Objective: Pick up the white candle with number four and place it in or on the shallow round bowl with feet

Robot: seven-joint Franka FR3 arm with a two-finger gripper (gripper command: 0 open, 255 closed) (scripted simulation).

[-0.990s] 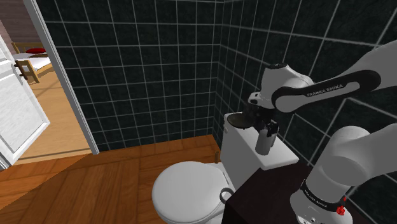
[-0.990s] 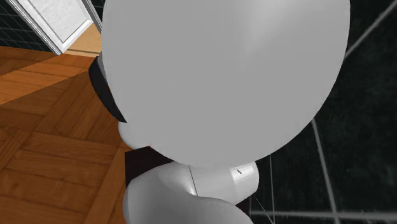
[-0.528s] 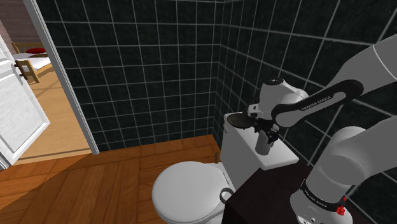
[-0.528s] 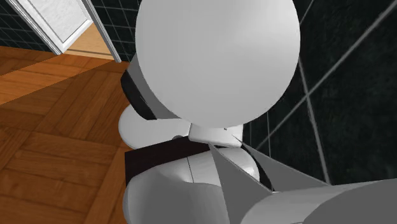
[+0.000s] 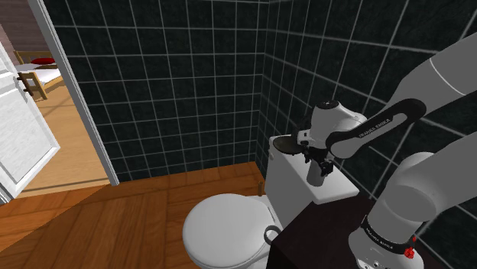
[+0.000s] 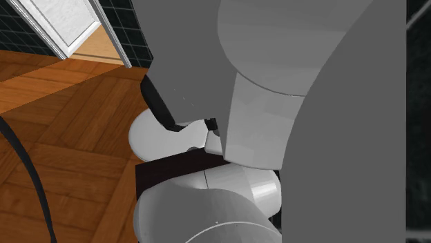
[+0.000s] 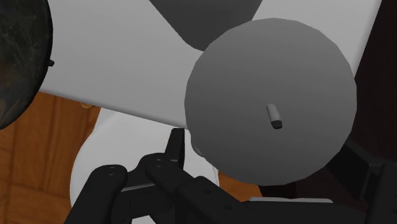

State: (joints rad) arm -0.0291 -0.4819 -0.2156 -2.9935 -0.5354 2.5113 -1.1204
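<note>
A pale grey candle [image 5: 316,173] stands upright on the white toilet tank lid [image 5: 340,186], at the end nearer the stand. In the wrist view I see its round top [image 7: 254,95] with a short wick. My gripper [image 5: 322,158] hangs right over it, open, one finger on each side of the candle's top; my gripper [image 7: 270,149] has its left finger [image 7: 175,145] close to the candle's edge. Contact cannot be told. The dark shallow bowl [image 5: 288,144] sits on the far end of the lid, and the bowl [image 7: 18,57] lies off to the gripper's side.
A white toilet [image 5: 222,231] with its seat down stands below the tank on a wooden floor [image 5: 99,222]. Black tiled walls [image 5: 191,84] close in behind the tank. An open white door [image 5: 19,130] leads to a bedroom. My arm [image 6: 290,90] covers most of the second exterior view.
The arm's upper links have swung across the second exterior view. The wrist has turned and shifted slightly over the candle. Candle and bowl have not moved.
</note>
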